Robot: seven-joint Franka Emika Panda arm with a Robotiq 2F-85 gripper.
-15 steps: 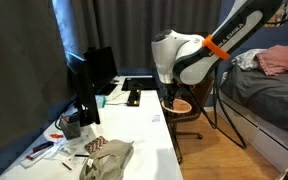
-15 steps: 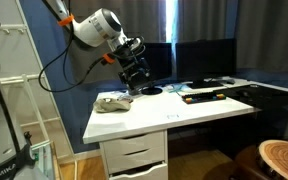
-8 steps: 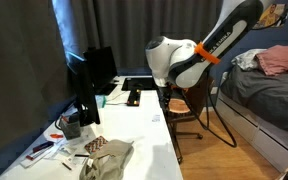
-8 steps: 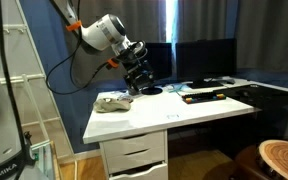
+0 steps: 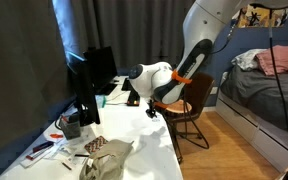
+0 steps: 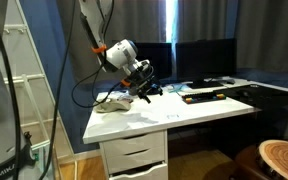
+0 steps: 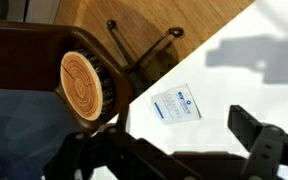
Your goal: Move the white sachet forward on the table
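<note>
The white sachet [image 7: 176, 104], a small flat packet with blue print, lies on the white table [image 7: 254, 70] near its edge. In the wrist view it sits just ahead of my gripper [image 7: 174, 150], between the two wide-spread fingers. The gripper is open and empty. In an exterior view the sachet [image 6: 171, 117] lies near the table's front edge, with the gripper [image 6: 147, 97] hovering low over the table, apart from it. In an exterior view the gripper [image 5: 150, 110] hangs just above the table's edge.
A beige cloth [image 6: 112, 101] lies on the table away from the gripper and shows in an exterior view [image 5: 109, 158]. A monitor [image 5: 87, 88] and small clutter stand along one side. A chair with a round slice of log on its seat [image 7: 81, 84] stands by the table edge. Drawers [image 6: 134, 157] are below.
The arm has swung down and in toward the table. The gripper now hangs low over the tabletop near the sachet. The sachet has not moved.
</note>
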